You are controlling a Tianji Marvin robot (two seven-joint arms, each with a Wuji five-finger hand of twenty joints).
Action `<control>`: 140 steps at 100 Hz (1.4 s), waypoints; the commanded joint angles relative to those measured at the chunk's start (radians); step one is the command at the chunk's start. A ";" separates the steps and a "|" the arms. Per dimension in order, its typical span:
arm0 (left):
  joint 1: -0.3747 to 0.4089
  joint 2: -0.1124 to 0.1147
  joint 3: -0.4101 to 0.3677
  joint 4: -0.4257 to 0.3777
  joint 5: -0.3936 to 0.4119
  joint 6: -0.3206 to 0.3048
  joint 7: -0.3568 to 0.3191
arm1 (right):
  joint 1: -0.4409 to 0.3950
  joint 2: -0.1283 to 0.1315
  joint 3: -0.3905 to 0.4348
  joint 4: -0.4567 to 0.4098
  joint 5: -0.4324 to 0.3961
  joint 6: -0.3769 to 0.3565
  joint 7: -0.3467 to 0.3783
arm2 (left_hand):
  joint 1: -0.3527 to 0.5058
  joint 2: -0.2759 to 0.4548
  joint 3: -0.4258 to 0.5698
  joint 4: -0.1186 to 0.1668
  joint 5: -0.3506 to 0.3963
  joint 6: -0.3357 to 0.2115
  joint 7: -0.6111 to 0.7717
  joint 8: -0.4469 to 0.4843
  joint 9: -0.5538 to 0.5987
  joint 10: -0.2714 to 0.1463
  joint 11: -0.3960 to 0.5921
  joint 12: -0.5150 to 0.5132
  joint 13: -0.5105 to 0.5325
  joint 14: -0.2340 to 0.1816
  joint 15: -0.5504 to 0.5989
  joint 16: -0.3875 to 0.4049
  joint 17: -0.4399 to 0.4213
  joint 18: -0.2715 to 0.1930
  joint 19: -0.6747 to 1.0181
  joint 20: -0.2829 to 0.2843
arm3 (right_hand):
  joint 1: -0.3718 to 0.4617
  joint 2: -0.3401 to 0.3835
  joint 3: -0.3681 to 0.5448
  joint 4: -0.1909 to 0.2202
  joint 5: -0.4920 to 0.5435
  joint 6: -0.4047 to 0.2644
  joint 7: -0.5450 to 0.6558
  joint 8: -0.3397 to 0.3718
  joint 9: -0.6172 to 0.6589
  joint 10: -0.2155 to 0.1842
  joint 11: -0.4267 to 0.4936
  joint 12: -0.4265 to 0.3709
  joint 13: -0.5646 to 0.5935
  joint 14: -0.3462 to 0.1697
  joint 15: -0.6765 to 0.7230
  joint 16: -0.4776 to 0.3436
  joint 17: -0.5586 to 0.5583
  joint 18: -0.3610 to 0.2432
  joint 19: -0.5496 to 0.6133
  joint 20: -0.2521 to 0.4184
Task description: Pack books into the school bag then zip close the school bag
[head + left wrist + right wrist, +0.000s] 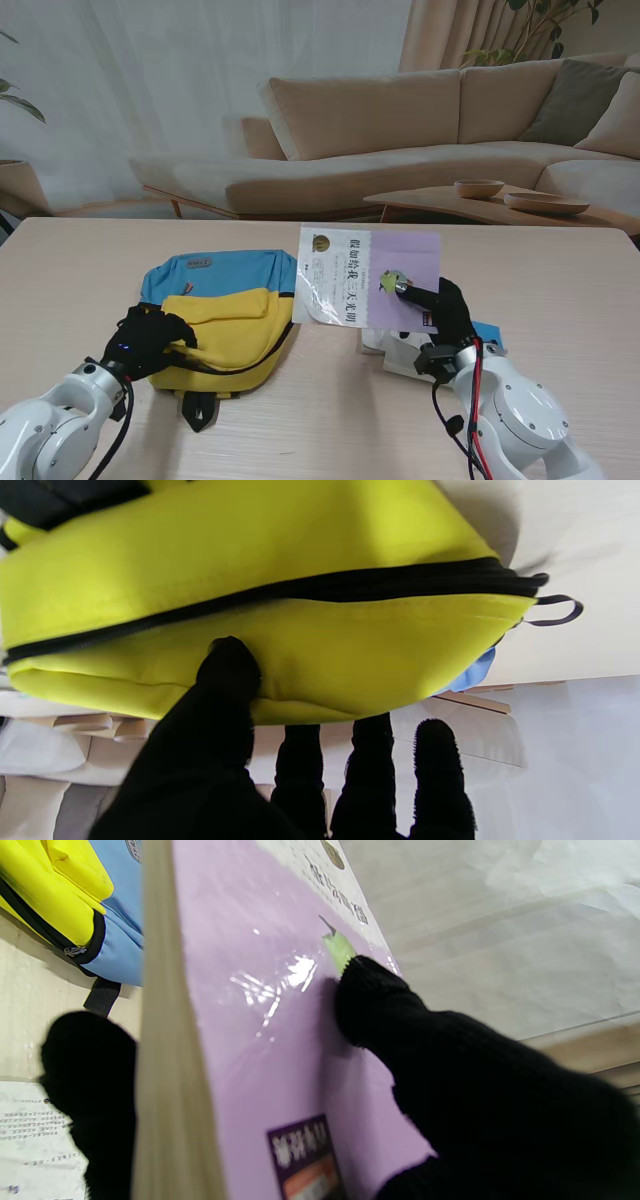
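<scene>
Fingers (380, 1000) of the right hand (443, 305) were closed on a lilac-covered book (368, 290), thumb pressed on the cover, another finger behind the page edge; book raised off the table (90, 260) and tilted, its far corner overlapping the right edge of the school bag (225, 320). Left hand (150, 338) was closing on the bag's near-left yellow edge, thumb (227, 670) on the fabric, the other fingers reaching under the lifted flap.

Table: pale wood, spanning the whole width of the stand view.

School bag: lay flat, left of centre, blue upper part, yellow lower part. Black zipper line (310, 590) ran across the yellow panel; whether it stood open could not be told from the wrist view. A dark pull loop (557, 611) hung at the zipper's end. A black strap tab (198, 408) stuck out from the bag's edge nearer to me.

Book: white panel with dark print on its left half, small green mark (390, 281) just beside the thumb tip.

More books (400, 350) lay on the table under the right hand, white, with a blue edge (488, 333) showing to the right.
</scene>
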 commanded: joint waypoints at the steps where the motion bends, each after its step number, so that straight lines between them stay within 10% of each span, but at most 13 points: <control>1: 0.004 -0.012 -0.003 -0.014 -0.003 0.009 -0.004 | -0.010 -0.004 0.000 -0.006 0.001 0.004 0.027 | 0.078 0.044 -0.030 0.007 0.086 -0.040 0.108 0.054 0.064 0.005 0.030 0.020 0.058 0.032 0.042 0.026 0.015 0.045 0.062 -0.004 | 0.128 0.054 0.098 0.007 0.110 -0.192 0.114 0.077 0.040 0.025 0.012 0.006 0.068 -0.006 0.026 0.001 0.015 0.014 0.054 -0.002; 14: 0.001 -0.021 -0.001 -0.030 -0.042 0.022 0.032 | -0.018 -0.002 0.003 -0.010 -0.014 0.018 0.035 | 0.107 0.045 -0.058 0.018 0.111 -0.011 0.132 0.085 0.315 0.010 0.072 0.273 0.211 0.071 0.166 0.077 0.086 0.079 0.179 0.015 | 0.128 0.048 0.100 0.008 0.109 -0.191 0.114 0.076 0.042 0.025 0.013 0.006 0.069 -0.005 0.032 0.003 0.024 0.018 0.057 0.000; 34: -0.003 -0.034 -0.004 -0.073 -0.123 0.033 0.048 | -0.037 0.006 0.011 -0.019 -0.041 0.066 0.064 | 0.100 0.016 0.002 0.009 0.131 0.042 0.148 0.084 0.497 0.042 0.257 0.259 0.393 0.138 0.350 0.125 0.210 0.126 0.362 0.050 | 0.126 0.036 0.109 0.012 0.108 -0.184 0.116 0.064 0.047 0.030 0.013 0.002 0.069 0.002 0.041 0.006 0.031 0.033 0.057 -0.002; 140: -0.029 -0.060 0.027 -0.276 -0.395 0.213 -0.019 | -0.081 0.050 -0.015 -0.075 -0.176 0.390 0.252 | 0.131 -0.005 0.093 -0.005 0.111 0.252 0.189 0.077 0.573 0.068 0.476 0.231 0.535 0.189 0.558 0.176 0.354 0.207 0.495 0.138 | 0.129 0.026 0.123 0.019 0.100 -0.161 0.130 0.038 0.052 0.041 0.023 -0.010 0.068 0.013 0.064 0.002 0.043 0.046 0.066 -0.007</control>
